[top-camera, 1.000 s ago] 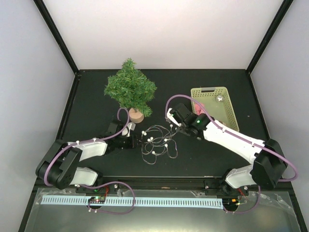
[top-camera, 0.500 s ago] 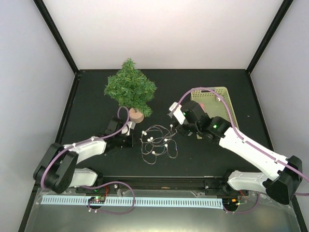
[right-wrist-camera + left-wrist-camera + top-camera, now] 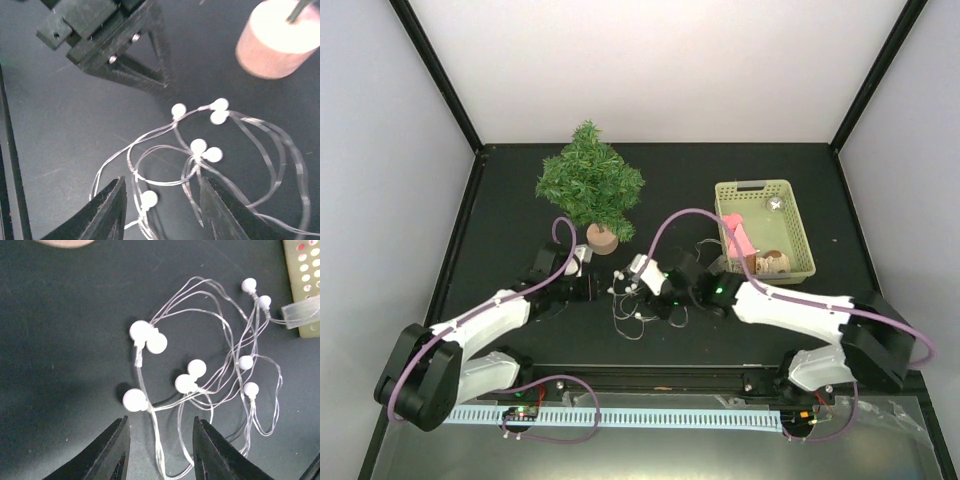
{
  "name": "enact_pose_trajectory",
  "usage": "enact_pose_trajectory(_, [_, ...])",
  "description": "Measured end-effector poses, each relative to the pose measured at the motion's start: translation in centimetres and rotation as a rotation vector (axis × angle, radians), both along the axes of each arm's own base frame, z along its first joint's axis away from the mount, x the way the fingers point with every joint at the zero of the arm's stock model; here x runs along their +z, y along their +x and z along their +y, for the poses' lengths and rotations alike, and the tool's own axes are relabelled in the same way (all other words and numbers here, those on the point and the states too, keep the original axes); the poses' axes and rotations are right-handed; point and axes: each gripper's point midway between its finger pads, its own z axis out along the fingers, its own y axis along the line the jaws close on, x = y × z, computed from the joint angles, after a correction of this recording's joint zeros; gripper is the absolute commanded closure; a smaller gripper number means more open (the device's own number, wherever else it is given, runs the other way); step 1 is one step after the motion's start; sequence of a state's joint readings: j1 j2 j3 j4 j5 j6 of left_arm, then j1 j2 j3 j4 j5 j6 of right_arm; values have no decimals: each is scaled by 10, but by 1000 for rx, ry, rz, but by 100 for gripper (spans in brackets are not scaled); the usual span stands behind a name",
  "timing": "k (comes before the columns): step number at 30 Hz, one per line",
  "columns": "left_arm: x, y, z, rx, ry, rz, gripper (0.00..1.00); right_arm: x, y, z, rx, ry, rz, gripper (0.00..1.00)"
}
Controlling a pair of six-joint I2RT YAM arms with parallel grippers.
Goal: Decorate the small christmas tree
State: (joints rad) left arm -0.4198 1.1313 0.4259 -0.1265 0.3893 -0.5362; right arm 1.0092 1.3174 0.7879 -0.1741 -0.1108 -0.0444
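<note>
Gathering the string (image 3: 156, 343) for the tree (image 3: 590, 185)
Left fingers (image 3: 112, 455) and right fingers (image 3: 112, 210) stand apart, empty; each should pinch one strand, not beads.

Bright, even light falls from overhead on the matte black counter (image 3: 500, 200), leaving the pale back wall (image 3: 660, 70) nearly washed out and the shadows faint. Seen close from the left wrist, the white beads (image 3: 156, 343) of the light string blow out to glare, with a soft shadow pooling at eight o'clock. From the right wrist, the tree's wooden base (image 3: 277, 42) at one o'clock is overexposed and soft-edged.
</note>
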Motion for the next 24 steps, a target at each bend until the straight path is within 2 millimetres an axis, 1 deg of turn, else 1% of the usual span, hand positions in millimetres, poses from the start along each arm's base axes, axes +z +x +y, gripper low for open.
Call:
enact_pose_trajectory(3, [-8, -6, 3, 13, -1, 31, 63, -25, -7, 16, 13, -44, 55, 61])
enact_pose_trajectory(7, [-18, -14, 8, 30, -1, 63, 61, -51, -18, 31, 25, -93, 108, 61])
enact_pose_trajectory(11, [-18, -17, 13, 51, -13, 59, 60, -74, -31, 35, 48, -147, 136, 61])
enact_pose_trajectory(14, [-18, -17, 15, 61, -17, 57, 60, -88, -33, 35, 47, -184, 142, 61])
enact_pose_trajectory(16, [-19, -17, 16, 64, -18, 57, 60, -95, -31, 36, 40, -204, 142, 62])
enact_pose_trajectory(18, [-20, -18, 16, 62, -20, 62, 60, -102, -30, 36, 37, -223, 148, 70])
enact_pose_trajectory(20, [-21, -20, 15, 58, -23, 67, 61, -106, -29, 36, 40, -236, 147, 76])
enact_pose_trajectory(24, [-19, -21, 14, 50, -33, 66, 60, -107, -27, 34, 31, -246, 137, 77])
